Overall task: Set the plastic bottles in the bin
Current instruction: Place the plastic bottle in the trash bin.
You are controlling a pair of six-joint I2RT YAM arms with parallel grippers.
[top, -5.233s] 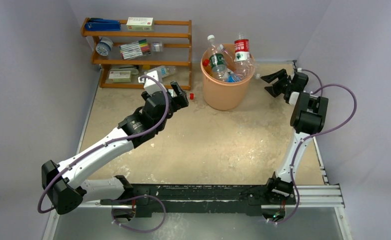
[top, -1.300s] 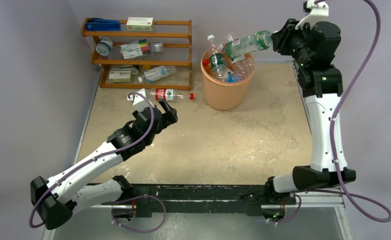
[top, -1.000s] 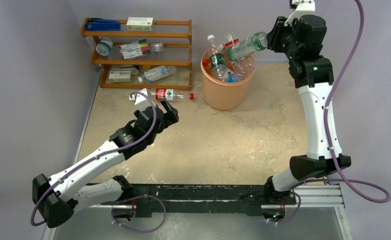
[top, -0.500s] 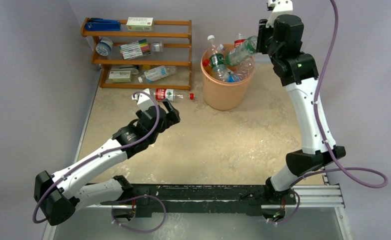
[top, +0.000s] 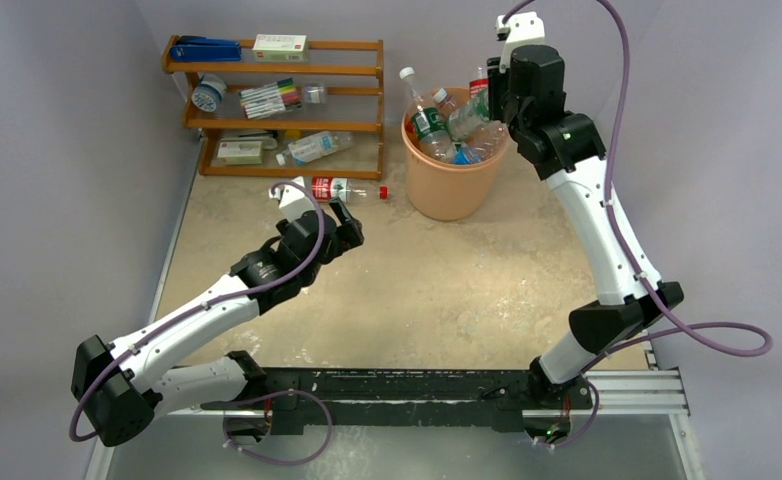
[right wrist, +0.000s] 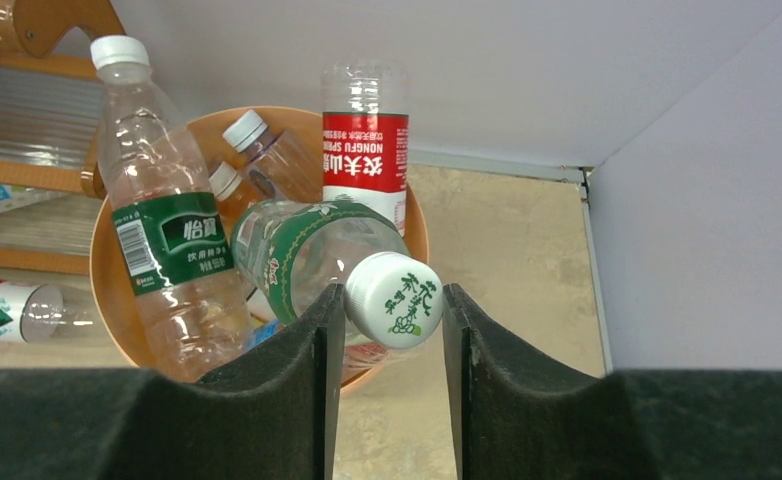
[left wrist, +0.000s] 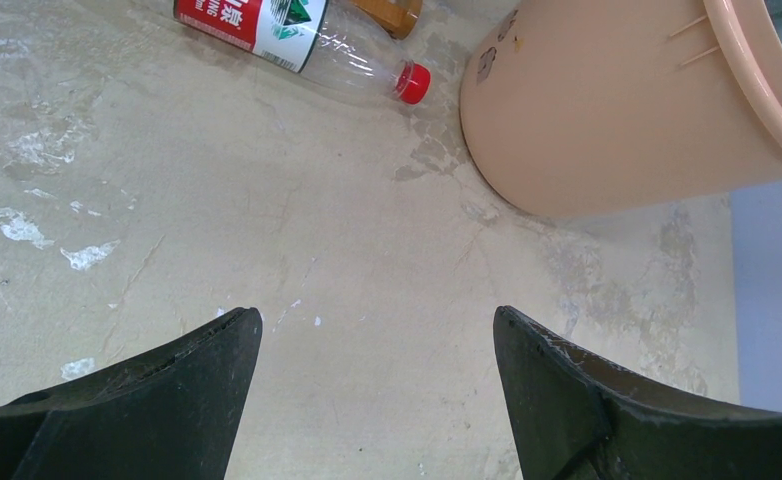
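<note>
The orange bin (top: 454, 190) stands at the back and holds several plastic bottles. My right gripper (top: 497, 100) hovers over its right rim, pointing mostly sideways. In the right wrist view a green-labelled bottle (right wrist: 307, 250) slants into the bin (right wrist: 100, 280). Its white cap (right wrist: 397, 298) sits at the tips of my right gripper (right wrist: 392, 295), which is opening. A red-labelled bottle (top: 337, 188) lies on the table left of the bin, also seen in the left wrist view (left wrist: 287, 35). My left gripper (top: 345, 225) is open and empty just short of it.
A wooden shelf (top: 277, 100) at the back left carries pens, boxes and another clear bottle (top: 312, 147) on its lower level. Purple walls close in behind and to the right. The bin's wall (left wrist: 607, 110) rises to the right of my left gripper (left wrist: 377, 320).
My right arm has risen over the bin and is bringing the green-labelled bottle down among the others. My left gripper has crept a little toward the red-labelled bottle.
</note>
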